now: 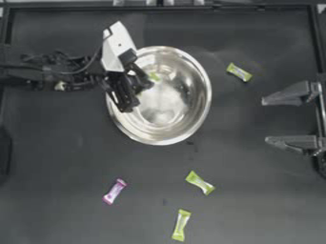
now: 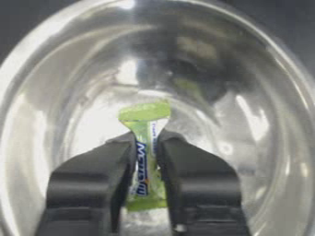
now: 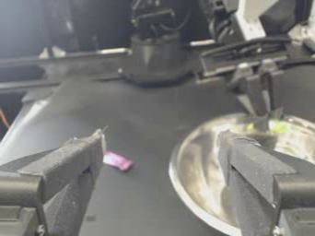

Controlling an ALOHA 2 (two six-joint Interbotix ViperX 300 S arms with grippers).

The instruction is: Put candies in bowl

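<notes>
Candies: one in left claw (image 2: pixel 146 159), four on table (image 1: pixel 57 157).

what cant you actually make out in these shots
- Top view: the candy held by the left gripper over the bowl is mostly hidden by the gripper; only a green speck shows.
- Left wrist view: the candy's wrapper print is partly covered by the jaws and blurred, so it can only partly be read.
- Right wrist view: the right gripper blocks part of the bowl, and only the pink candy is in view on the table.
</notes>
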